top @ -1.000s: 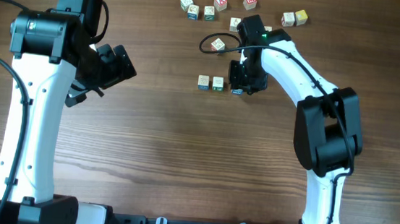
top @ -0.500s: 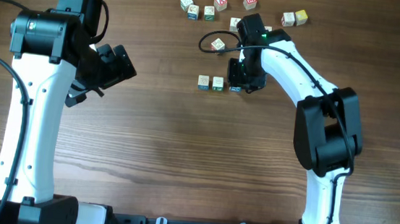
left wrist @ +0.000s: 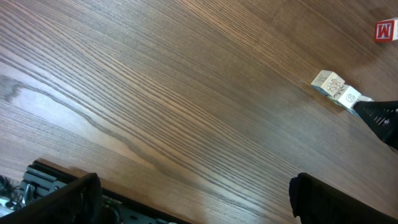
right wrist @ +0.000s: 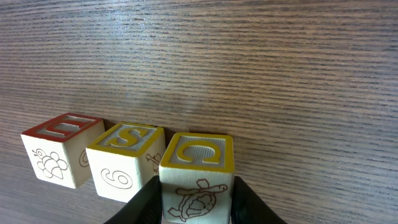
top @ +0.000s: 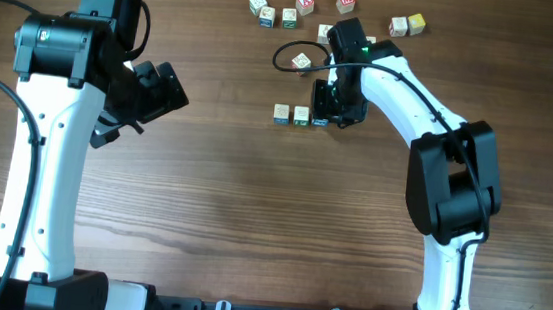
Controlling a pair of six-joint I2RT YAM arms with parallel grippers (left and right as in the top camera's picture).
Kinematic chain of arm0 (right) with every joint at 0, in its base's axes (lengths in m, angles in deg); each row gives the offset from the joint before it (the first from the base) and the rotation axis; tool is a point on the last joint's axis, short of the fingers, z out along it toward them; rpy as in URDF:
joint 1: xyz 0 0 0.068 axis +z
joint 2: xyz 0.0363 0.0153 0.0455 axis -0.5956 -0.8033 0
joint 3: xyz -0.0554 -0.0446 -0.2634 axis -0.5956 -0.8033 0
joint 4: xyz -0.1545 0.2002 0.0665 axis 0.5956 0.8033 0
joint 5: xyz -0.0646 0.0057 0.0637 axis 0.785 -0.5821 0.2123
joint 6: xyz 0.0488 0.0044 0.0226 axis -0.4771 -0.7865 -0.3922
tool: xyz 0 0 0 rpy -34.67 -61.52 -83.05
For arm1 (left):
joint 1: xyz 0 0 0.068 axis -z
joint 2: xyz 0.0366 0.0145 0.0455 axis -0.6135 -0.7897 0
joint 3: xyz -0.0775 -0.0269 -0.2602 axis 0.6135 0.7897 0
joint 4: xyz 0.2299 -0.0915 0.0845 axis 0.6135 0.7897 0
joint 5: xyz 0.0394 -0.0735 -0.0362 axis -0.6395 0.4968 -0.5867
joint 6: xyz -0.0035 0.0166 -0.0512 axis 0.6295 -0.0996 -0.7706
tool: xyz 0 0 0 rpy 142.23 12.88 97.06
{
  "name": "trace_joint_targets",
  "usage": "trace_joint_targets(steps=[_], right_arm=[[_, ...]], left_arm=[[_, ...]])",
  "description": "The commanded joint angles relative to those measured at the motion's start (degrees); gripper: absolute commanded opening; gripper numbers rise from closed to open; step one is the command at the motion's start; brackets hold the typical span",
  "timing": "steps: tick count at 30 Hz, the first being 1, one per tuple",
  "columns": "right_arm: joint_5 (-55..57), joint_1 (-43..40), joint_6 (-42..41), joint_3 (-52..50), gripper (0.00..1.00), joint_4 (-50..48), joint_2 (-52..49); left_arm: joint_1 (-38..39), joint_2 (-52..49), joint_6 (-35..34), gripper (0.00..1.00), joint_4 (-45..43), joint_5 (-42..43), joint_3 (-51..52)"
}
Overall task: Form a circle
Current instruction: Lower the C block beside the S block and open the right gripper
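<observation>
— Where have the cubes got to?

— Three of them sit in a short straight row on the desk [top: 252, 203], towards its far side. In the right wrist view there's a red-topped cube [right wrist: 59, 149] at the left end and a yellow-topped S cube [right wrist: 124, 163] just beside it. A yellow-topped turtle cube [right wrist: 198, 180] is just short of that one and stands a little forward of the other two.

— Does it look like a circle?

— It's a line, not a ring. The loose cubes [top: 288, 18] lie scattered along the far edge, well apart from the row. A single cube [top: 302, 62] lies between the scatter and the row, beside the black cable of the right arm [top: 450, 180].

— What about the right fingers?

— The right fingers [right wrist: 146, 202] stand one on either side of the turtle cube, close against its faces. The cube rests flat on the desk. I can't tell from here whether they are squeezing it or only flanking it.

— And the other arm?

— The left arm [top: 46, 155] hangs over the left part of the desk, well away from every cube. The left fingers [left wrist: 62, 199] are spread wide, with only wood grain between them and nothing in their hold. Its wrist camera catches the end of the row far off, near the right edge of its view.
</observation>
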Motion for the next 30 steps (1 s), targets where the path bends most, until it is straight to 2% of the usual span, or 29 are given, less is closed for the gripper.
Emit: trace_joint_targets(steps=[1, 8, 12, 19, 22, 26, 30], right_arm=[[-0.9, 0.1, 0.1, -0.5, 0.36, -0.2, 0.7], [-0.9, 0.1, 0.0, -0.5, 0.37, -0.2, 0.7], [-0.9, 0.1, 0.8, -0.5, 0.33, -0.8, 0.7], [-0.9, 0.0, 0.8, 0.8, 0.32, 1.6, 1.3], [-1.0, 0.0, 0.8, 0.9, 0.34, 2.1, 2.9], [-0.9, 0.0, 0.8, 0.9, 0.42, 1.9, 4.4], [-0.9, 0.0, 0.8, 0.9, 0.43, 1.2, 4.5]], left_arm=[[0.0, 0.4, -0.5, 1.00, 0.0, 0.3, 0.2], [0.0, 0.4, -0.5, 1.00, 0.0, 0.3, 0.2], [0.0, 0.4, -0.5, 1.00, 0.0, 0.3, 0.2], [0.0, 0.4, -0.5, 1.00, 0.0, 0.3, 0.2], [0.0, 0.4, -0.5, 1.00, 0.0, 0.3, 0.2], [0.0, 0.4, -0.5, 1.00, 0.0, 0.3, 0.2], [0.0, 0.4, -0.5, 1.00, 0.0, 0.3, 0.2]])
